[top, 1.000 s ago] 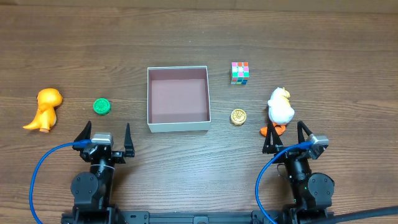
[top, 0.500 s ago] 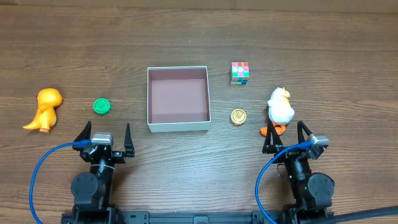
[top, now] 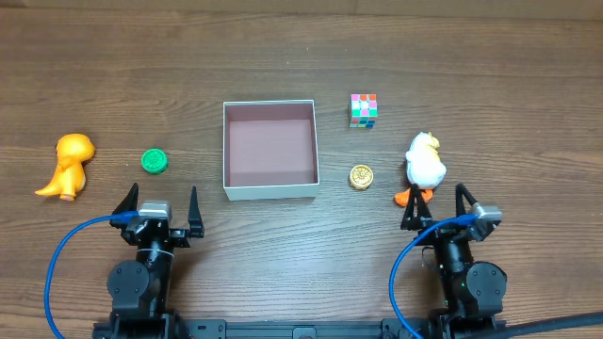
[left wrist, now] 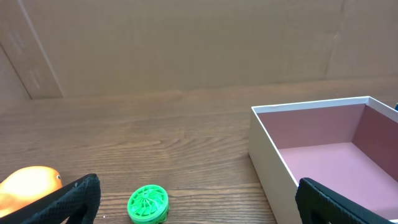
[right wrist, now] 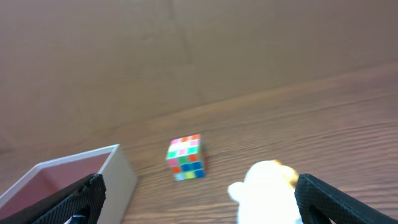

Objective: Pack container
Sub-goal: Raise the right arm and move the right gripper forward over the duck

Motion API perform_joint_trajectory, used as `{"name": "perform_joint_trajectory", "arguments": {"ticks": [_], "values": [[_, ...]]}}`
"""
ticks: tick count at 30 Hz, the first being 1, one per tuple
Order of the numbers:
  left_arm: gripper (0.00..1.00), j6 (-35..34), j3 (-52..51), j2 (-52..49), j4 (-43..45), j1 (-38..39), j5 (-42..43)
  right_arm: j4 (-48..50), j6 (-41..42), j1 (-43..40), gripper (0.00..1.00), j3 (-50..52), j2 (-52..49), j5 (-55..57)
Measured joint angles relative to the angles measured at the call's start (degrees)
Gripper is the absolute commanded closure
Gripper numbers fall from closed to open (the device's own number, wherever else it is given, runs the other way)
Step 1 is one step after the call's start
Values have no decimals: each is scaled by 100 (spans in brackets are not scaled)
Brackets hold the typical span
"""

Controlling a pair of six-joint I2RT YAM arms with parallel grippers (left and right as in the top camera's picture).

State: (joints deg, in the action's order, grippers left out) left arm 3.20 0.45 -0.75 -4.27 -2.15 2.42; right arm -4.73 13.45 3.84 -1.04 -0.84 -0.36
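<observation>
Wooden table [top: 283, 38] — container [top: 271, 191] square-on, mouth upward.

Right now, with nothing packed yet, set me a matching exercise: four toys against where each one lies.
Toys:
1. dinosaur
2. cube
3. coin
4. duck

Places:
A. just right of the container's near right corner
B. farthest left
C. farthest right
D. right of the container's far right corner

Pairs: 1-B; 2-D; 3-A; 4-C
</observation>
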Motion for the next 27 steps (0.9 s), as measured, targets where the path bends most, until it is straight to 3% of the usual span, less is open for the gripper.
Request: {"name": "perform_joint_trajectory", "arguments": {"ticks": [16, 27], "values": [[0, 0, 0, 0, 0, 0, 0, 7, 2, 0, 0, 0, 0, 385], [0, 0, 0, 0, 0, 0, 0, 455, 2, 0, 0, 0, 0, -522]]}}
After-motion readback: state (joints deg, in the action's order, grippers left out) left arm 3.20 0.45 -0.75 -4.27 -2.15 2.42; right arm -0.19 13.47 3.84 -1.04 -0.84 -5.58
